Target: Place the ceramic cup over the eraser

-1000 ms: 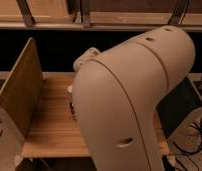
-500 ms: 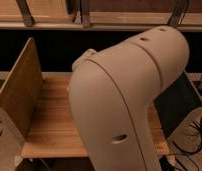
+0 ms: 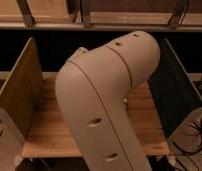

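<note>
A large beige arm segment (image 3: 109, 100) fills the middle of the camera view, bending from the upper right down to the bottom edge. It hides most of the wooden tabletop (image 3: 49, 130) behind it. The gripper is out of view, so its position and state do not show. The ceramic cup and the eraser are both hidden or out of view.
A light wooden side panel (image 3: 21, 90) stands at the table's left and a dark panel (image 3: 176, 95) at its right. A shelf rail (image 3: 99, 20) runs across the top. Cables (image 3: 194, 135) hang beyond the table's right edge.
The arm segment has shifted left in the view, uncovering more of the tabletop and the dark panel on the right.
</note>
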Motion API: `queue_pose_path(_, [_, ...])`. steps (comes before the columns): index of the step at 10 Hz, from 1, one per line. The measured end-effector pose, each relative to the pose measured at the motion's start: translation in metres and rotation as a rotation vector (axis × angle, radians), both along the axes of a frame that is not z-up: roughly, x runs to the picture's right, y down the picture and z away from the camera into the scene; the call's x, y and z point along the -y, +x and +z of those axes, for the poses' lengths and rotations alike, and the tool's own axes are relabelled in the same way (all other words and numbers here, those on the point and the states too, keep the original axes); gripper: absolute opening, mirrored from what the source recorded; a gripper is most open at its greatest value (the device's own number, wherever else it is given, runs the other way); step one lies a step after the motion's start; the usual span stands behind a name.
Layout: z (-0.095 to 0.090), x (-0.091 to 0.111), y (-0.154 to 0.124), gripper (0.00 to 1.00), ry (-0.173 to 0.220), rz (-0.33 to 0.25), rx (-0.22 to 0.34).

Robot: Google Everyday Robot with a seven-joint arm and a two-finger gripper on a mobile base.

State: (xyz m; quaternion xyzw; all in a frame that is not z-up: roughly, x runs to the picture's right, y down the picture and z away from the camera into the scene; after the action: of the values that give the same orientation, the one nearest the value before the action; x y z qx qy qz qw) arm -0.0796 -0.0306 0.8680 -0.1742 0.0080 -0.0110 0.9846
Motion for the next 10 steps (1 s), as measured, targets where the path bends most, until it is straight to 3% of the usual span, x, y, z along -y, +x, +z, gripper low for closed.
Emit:
queue_pose_path(4, [0.019, -0.008, -0.029, 0.71, -0.024, 0.042, 0.139])
queue_pose_path(6, [0.023, -0.019, -0.05, 0.71, -0.05, 0.024, 0.202])
queue_pose_path(10, [0.025, -0.024, -0.062, 0.71, -0.061, -0.012, 0.235])
